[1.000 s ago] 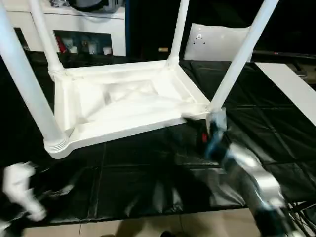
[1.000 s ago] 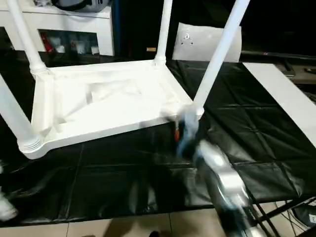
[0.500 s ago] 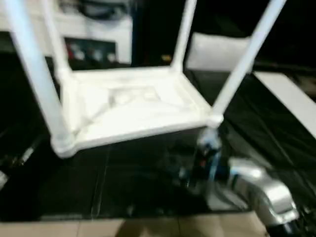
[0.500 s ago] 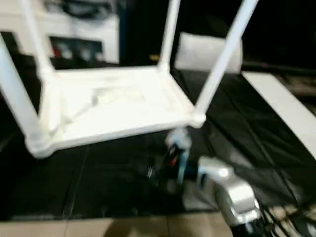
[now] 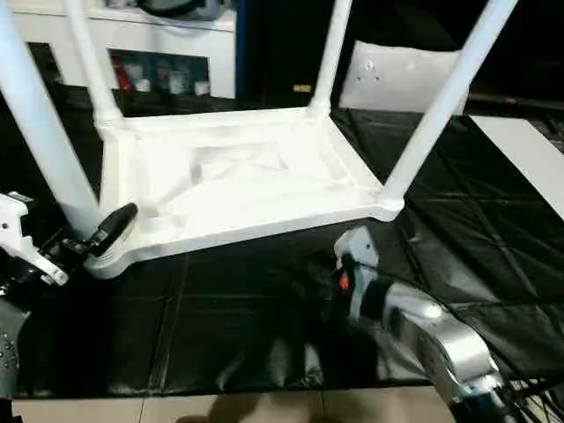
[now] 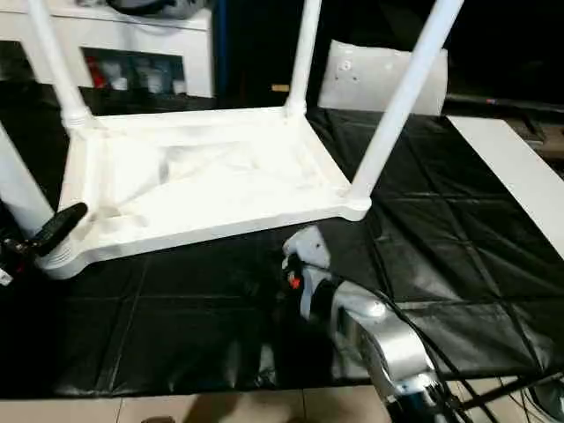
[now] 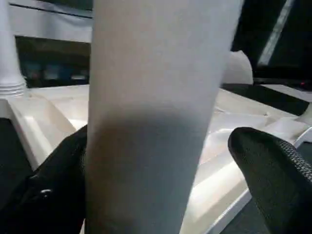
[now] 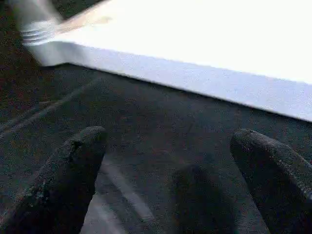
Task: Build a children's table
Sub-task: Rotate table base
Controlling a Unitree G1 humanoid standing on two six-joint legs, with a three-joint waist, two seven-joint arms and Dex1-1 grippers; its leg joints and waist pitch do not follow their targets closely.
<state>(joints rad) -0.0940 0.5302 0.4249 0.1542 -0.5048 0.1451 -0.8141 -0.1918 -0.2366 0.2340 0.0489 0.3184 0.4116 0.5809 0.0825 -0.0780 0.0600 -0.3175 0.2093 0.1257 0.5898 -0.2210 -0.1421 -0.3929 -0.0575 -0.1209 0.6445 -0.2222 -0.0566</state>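
Note:
The children's table lies upside down on the black cover, ribbed underside up, with all its legs standing in the corner sockets. My left gripper is open at the base of the near-left leg. In the left wrist view that leg stands between the two black fingers, with a small gap on one side. My right gripper is open and empty, low over the cover. It points at the tabletop's near rim, a short way in front of it and left of the near-right leg.
The black-covered work surface ends close to me, with floor tiles below. A white cabinet stands behind the table, a white slab at the back right, and a white board along the right side.
My left gripper has come up from the lower left and now sits around the near-left leg. My right gripper has drawn back from the near-right corner, toward me and leftward. The camera shifted.

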